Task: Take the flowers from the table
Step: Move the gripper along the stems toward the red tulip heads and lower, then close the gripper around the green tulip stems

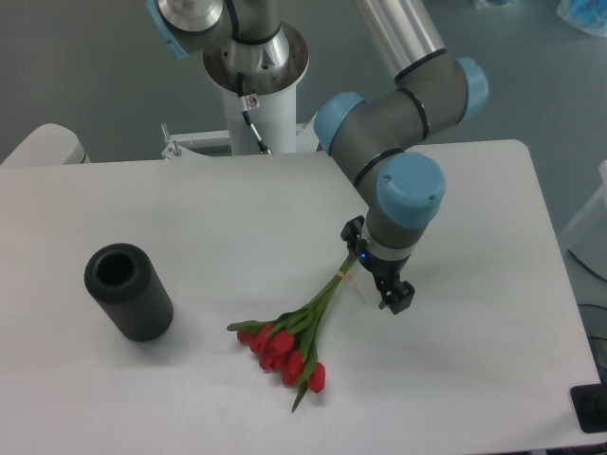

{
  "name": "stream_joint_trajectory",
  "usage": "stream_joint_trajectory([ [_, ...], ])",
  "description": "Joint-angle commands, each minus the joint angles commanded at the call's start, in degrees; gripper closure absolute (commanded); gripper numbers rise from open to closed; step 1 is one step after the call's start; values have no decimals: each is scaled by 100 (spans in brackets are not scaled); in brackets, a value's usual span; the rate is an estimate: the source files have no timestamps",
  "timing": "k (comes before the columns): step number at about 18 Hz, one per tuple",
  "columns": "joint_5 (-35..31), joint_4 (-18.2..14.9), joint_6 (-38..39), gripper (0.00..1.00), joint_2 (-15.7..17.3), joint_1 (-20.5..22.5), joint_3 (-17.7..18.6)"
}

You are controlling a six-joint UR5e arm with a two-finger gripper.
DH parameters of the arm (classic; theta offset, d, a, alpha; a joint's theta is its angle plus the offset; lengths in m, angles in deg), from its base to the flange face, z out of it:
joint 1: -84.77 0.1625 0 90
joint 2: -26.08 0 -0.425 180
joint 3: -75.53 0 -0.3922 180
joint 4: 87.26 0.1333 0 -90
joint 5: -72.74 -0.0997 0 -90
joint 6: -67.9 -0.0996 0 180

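The flowers (289, 346), a small bunch of red tulips with thin green stems and a pale band, lie on the white table (190, 209) near the centre. The red heads point to the front left. The stem ends run up to the right and pass under my gripper (375, 265). The gripper points down over the stem ends. Its two black fingers stand wide apart, one at the upper left (353, 232) and one at the lower right (396, 296). The stem tips are hidden under the gripper body.
A black cylinder (128, 291) with an open top stands on the left of the table. The arm's white base post (256, 104) rises at the back edge. The table's right edge is near the gripper's right.
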Motion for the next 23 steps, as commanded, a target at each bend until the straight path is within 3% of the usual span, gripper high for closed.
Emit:
stream_joint_trajectory([
  [5, 27, 17, 1205, 0, -114, -202, 9],
  [15, 9, 53, 1671, 0, -334, -431, 202],
  [19, 9, 324, 1707, 0, -387, -449, 351],
  [21, 0, 640, 1698, 10, -378, -449, 535],
  [23, 0, 712, 1698, 36, -361, -449, 580],
])
